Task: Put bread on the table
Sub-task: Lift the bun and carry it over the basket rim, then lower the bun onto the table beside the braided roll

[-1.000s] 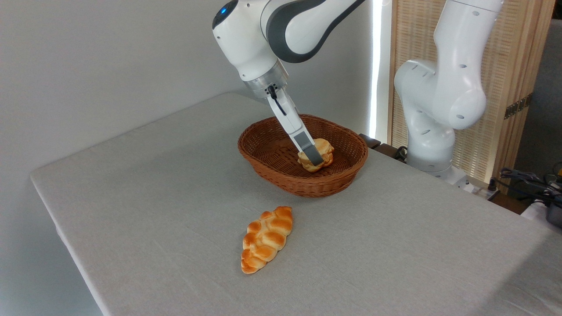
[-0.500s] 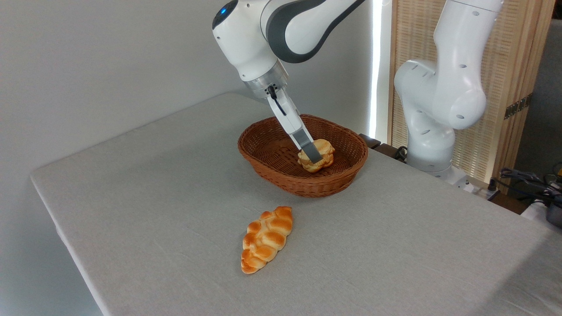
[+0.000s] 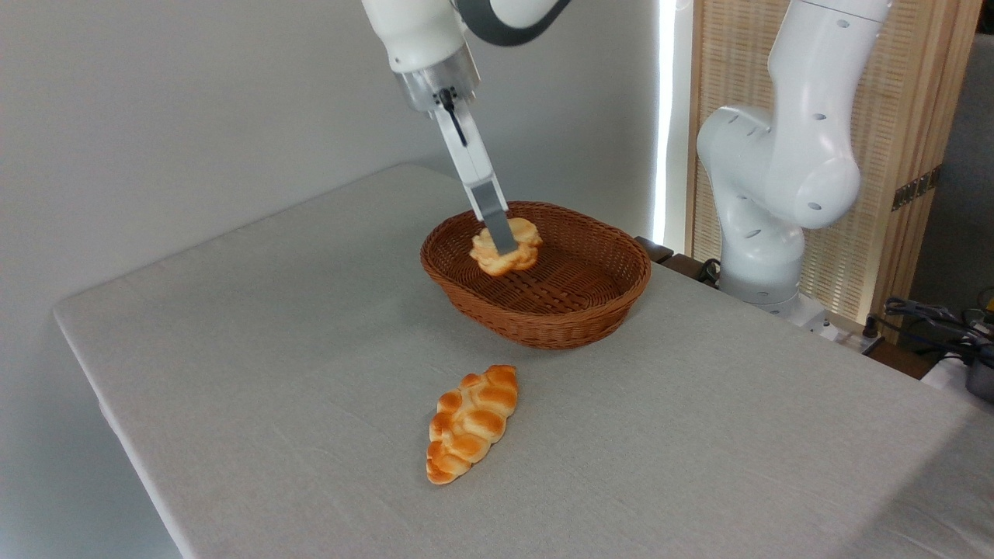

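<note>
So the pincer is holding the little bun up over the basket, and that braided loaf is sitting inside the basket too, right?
Not quite. The braided loaf lies on the table, in front of the basket, as the camera view shows. The pincer does hold the bun over it.

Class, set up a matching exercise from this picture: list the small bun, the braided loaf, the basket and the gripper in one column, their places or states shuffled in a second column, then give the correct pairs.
Things:
1. small bun
2. braided loaf
3. basket
4. gripper

States:
A. lying on the table cloth
B. brown wicker, nothing resting inside
C. shut on the bread
D. held above the basket floor

Pairs: 1-D, 2-A, 3-B, 4-C
</note>
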You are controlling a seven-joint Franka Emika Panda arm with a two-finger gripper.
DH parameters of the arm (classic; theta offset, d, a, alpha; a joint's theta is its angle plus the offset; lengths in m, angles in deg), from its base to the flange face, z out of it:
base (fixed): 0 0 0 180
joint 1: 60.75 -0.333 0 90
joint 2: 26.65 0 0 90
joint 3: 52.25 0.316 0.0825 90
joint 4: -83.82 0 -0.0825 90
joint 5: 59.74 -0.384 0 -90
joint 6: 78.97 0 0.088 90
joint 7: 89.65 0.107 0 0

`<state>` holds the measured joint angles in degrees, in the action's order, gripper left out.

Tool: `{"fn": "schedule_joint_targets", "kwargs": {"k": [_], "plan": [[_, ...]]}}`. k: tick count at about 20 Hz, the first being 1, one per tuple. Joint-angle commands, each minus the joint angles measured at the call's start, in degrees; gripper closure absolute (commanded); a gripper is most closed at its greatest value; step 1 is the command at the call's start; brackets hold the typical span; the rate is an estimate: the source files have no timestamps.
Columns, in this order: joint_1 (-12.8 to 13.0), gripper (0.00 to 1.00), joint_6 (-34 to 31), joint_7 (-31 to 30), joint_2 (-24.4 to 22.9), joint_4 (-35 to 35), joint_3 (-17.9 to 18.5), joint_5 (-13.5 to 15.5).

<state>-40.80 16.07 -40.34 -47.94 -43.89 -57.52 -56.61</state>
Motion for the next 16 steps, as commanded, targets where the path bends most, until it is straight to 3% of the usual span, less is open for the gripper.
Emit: {"fn": "schedule_joint_targets", "kwargs": {"k": [1,7,12,13,15,16], "plan": [[-0.4,0.52,6.5,0.5,0.7,1.5,1.0,1.0],[-0.4,0.51,18.6,0.6,4.5,1.6,4.9,1.1],[-0.4,0.44,22.6,0.5,10.2,1.6,5.7,0.9],[-0.4,0.41,23.4,0.5,11.1,1.6,5.8,0.9],[-0.4,0.15,26.2,0.4,12.5,1.6,5.9,0.7],[-0.4,0.07,27.1,0.5,12.7,1.6,6.0,0.6]]}}
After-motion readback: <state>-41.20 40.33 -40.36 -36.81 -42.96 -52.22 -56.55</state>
